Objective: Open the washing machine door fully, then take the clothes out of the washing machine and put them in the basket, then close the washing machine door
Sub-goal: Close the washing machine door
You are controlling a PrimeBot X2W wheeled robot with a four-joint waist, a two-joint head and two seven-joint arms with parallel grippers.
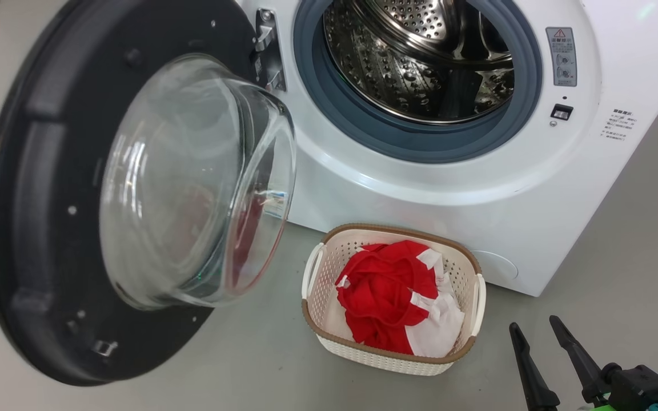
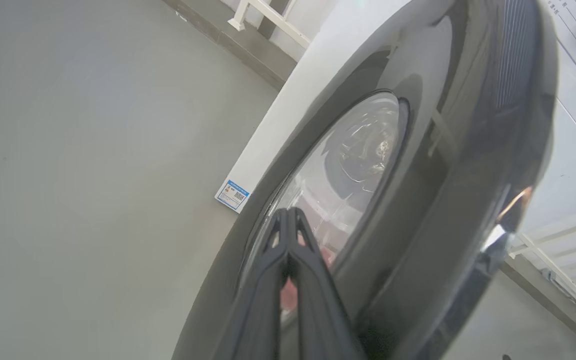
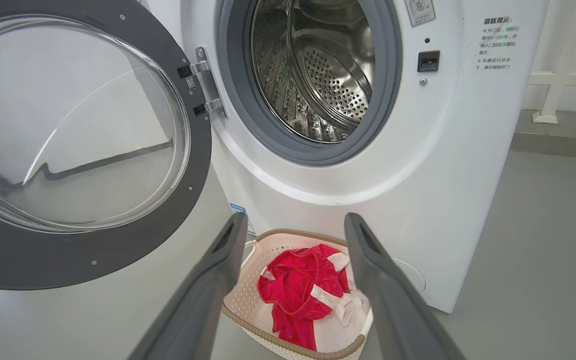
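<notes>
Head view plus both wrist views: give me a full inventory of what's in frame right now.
White front-loading washing machine: one, white, behind the basket.
Perforated steel drum: one, silver, inside the machine, no clothes seen in it.
Round black-rimmed door with glass bowl window: one, black and clear, open at the left.
Cream perforated plastic basket with brown rim: one, on the floor before the machine.
Red and white clothes: one bundle, inside the basket.
Small blue label: one, low on the machine.
Grey floor: around the machine.
Left gripper: dark, fingers together, at the door's outer face.
Right gripper: dark, open, lower right, holding nothing.
</notes>
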